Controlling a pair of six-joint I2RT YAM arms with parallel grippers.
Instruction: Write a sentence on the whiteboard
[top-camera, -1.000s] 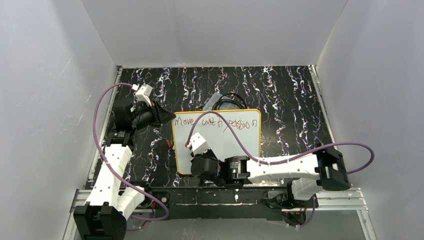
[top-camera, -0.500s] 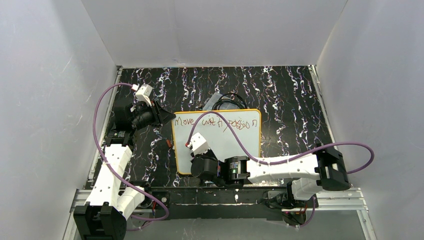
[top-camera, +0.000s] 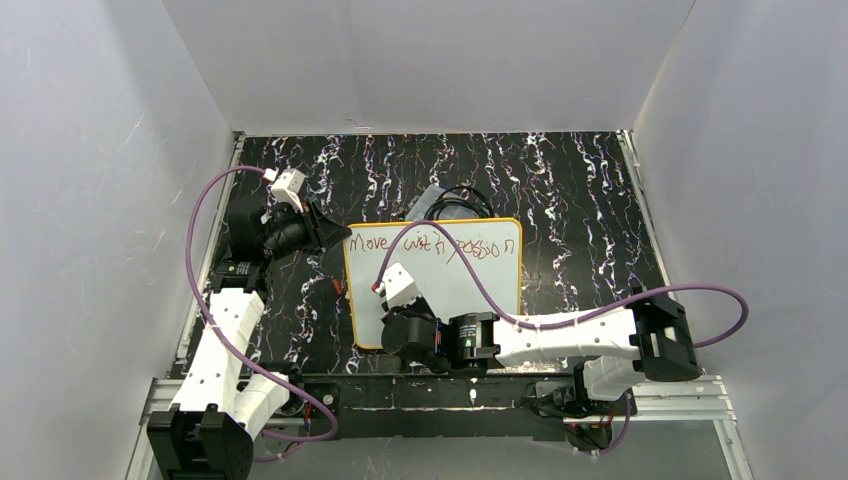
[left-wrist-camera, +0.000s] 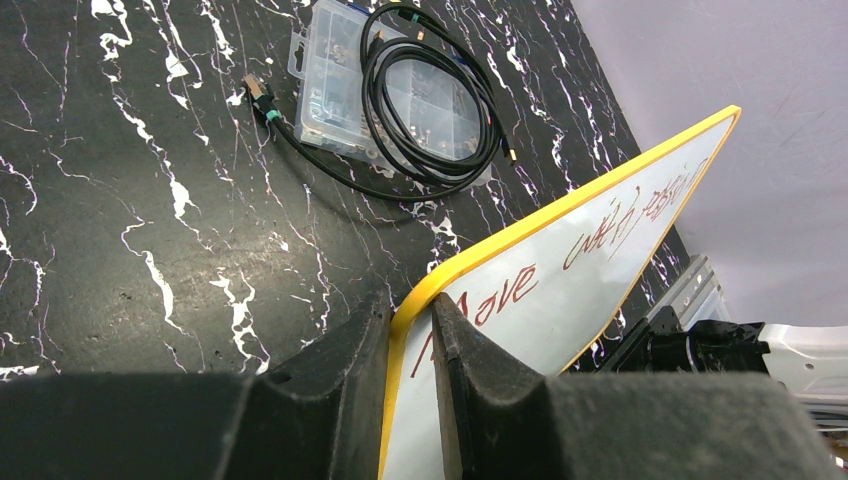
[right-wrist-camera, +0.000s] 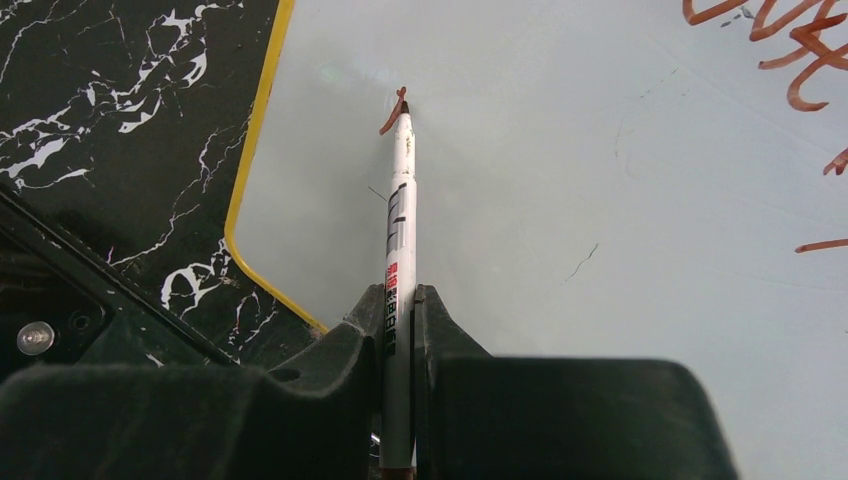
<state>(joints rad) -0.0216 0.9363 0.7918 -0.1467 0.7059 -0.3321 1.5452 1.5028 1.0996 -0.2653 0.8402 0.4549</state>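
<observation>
The whiteboard (top-camera: 470, 275) with its yellow rim is held at a slant over the black marbled table. A reddish-brown sentence (top-camera: 432, 245) runs along its far edge; it also shows in the left wrist view (left-wrist-camera: 620, 215). My left gripper (top-camera: 325, 232) is shut on the board's far-left corner (left-wrist-camera: 412, 310), the rim between its fingers. My right gripper (top-camera: 392, 300) is shut on a white marker (right-wrist-camera: 400, 250). The marker's tip touches the board (right-wrist-camera: 600, 180) at a short fresh red stroke (right-wrist-camera: 395, 110) near the board's left edge, below the written line.
A clear plastic parts box (top-camera: 440, 203) with a coiled black cable (left-wrist-camera: 430, 95) on it sits just beyond the board's far edge. White walls close the table on three sides. The right arm lies across the board's near edge.
Almost nothing has moved. My right gripper has shifted very slightly with the marker on the board. The left arm is still.
</observation>
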